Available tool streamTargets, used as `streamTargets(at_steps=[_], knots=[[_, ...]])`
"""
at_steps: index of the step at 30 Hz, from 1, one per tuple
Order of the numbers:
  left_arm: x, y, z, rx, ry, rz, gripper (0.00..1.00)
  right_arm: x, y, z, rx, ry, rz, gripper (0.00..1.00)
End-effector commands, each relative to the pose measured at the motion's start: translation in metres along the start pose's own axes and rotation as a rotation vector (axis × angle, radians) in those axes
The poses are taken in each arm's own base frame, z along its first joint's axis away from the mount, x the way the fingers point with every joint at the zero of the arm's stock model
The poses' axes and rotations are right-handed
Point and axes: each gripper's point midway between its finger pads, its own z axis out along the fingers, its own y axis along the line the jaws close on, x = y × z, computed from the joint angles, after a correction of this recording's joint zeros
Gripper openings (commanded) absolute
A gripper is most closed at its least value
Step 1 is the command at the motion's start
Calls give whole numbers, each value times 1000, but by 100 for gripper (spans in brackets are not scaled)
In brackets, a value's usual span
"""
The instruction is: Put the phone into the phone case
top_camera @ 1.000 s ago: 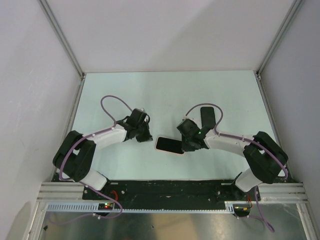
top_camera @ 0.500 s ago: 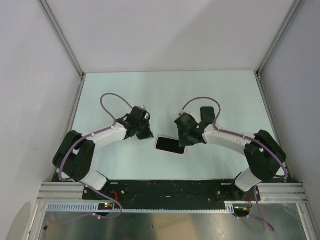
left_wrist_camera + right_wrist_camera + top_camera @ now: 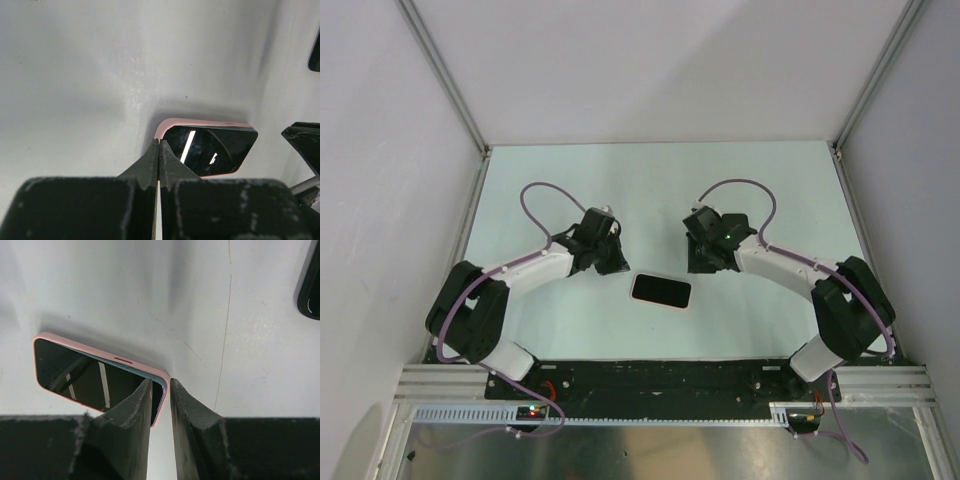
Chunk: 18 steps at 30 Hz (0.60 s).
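The phone (image 3: 661,290) lies flat, dark screen up, inside the salmon-pink phone case (image 3: 658,304) on the table between the two arms. The left wrist view shows the phone (image 3: 215,150) with the case's pink rim (image 3: 200,121) around it. My left gripper (image 3: 612,265) is shut and empty, its tips (image 3: 159,142) beside the case's left corner. Just up and right of the phone, my right gripper (image 3: 705,262) is narrowly open. Seen from the right wrist, its tips (image 3: 160,382) hang over the case's corner (image 3: 75,344) with its pink rim and table in the gap.
A black slab (image 3: 311,290) lies on the table beyond the right gripper, mostly hidden under the right arm in the top view. Its edge also shows in the left wrist view (image 3: 315,52). Grey walls stand on three sides of the table.
My right gripper has drawn back up and to the right off the phone's right end, and its jaws have parted slightly. The left gripper shifted a little away. The phone stays put.
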Motion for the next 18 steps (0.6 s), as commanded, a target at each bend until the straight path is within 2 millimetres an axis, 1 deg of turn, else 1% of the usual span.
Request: streamTargets(at_steps=[1,6,18], knots=[[-14,-13,-7,41,-31,26,0,2,9,10,-13,10,-42,25],[-12,-11,-7,35,-27,26,0,17,10,19,-5,42,-61,22],[-10,-9,-6,29,-20,26,0,35,3,26,0,76,-62,20]])
